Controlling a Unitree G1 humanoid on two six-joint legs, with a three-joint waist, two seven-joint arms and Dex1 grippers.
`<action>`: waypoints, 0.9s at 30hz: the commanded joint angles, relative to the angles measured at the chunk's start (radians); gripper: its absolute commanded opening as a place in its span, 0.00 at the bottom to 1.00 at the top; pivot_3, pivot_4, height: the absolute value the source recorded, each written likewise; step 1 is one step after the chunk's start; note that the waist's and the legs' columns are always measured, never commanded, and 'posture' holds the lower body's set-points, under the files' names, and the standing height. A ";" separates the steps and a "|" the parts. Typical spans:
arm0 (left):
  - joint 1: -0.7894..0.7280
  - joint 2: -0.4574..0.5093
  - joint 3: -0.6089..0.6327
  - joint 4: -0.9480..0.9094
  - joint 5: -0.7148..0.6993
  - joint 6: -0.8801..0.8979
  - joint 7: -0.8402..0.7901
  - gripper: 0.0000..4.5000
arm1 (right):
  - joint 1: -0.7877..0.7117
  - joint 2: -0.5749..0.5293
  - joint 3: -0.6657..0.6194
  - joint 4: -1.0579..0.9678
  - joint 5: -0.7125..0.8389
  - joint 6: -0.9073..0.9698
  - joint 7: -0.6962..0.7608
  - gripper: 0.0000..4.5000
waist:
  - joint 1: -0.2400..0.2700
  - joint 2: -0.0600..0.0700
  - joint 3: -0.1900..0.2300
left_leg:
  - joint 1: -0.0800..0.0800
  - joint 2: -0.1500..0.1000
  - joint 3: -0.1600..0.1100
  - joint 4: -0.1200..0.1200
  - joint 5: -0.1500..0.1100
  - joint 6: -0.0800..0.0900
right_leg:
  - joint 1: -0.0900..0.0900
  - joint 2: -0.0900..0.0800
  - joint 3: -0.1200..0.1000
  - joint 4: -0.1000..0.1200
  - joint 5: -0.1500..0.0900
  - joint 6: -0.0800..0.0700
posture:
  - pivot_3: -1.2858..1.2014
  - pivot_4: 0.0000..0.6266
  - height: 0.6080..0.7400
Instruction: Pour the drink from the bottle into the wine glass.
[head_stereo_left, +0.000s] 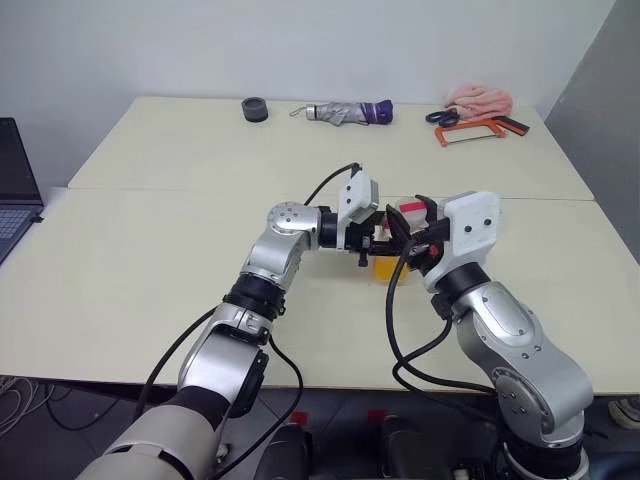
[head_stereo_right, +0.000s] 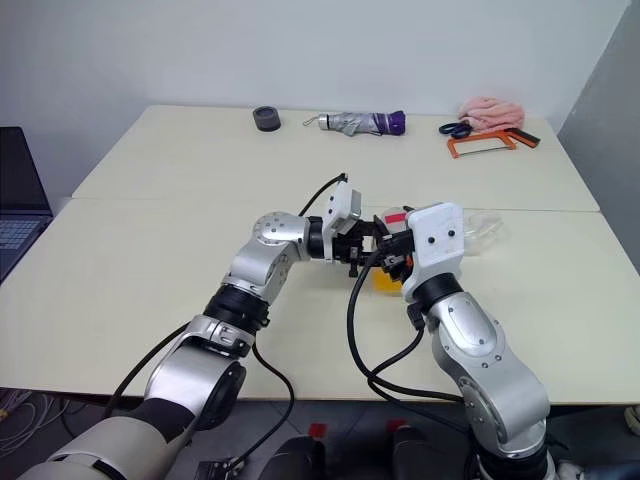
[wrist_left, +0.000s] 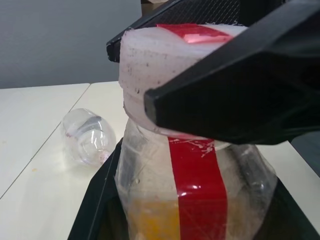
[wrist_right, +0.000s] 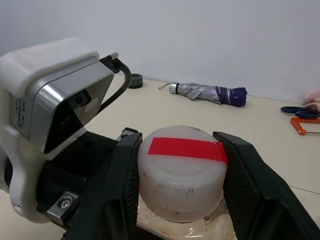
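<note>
The bottle is clear plastic with a red label strip, and it stands upright over the middle of the table. The orange drink fills its lower part. My left gripper comes in from the side and is shut on the bottle's body. My right gripper is at the top, one black finger pressed on each side of the white cap with its red strip. The wine glass lies on its side on the table beyond the bottle, also seen as a clear bowl.
Along the far edge lie a black tape roll, a folded umbrella, an orange saw with scissors beside it, and a pink cloth. A laptop sits at the far left.
</note>
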 joint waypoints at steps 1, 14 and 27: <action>-0.016 0.010 0.013 -0.042 -0.018 0.012 -0.021 0.40 | -0.003 -0.043 -0.013 0.007 0.040 -0.097 0.139 0.42 | 0.000 0.000 0.000 | 0.000 0.000 0.000 0.000 0.000 0.000 | 0.000 0.000 0.000 0.000 0.000 0.000 | 0.52 0.24 1.00; 0.001 0.059 0.000 -0.119 -0.048 0.084 -0.120 0.39 | -0.322 -0.407 -0.244 0.587 0.384 -0.136 0.857 0.66 | -0.007 0.000 0.000 | 0.001 0.001 0.002 -0.002 0.000 0.001 | 0.001 0.002 -0.002 0.000 0.000 -0.001 | 0.52 0.24 1.00; 0.023 0.077 0.003 -0.136 -0.044 0.081 -0.106 0.39 | -0.116 -0.324 -0.178 0.146 0.267 -0.142 0.523 1.00 | -0.003 0.000 0.000 | -0.001 0.001 0.000 0.000 0.000 0.000 | -0.001 -0.001 0.000 0.001 0.000 -0.001 | 0.52 0.24 1.00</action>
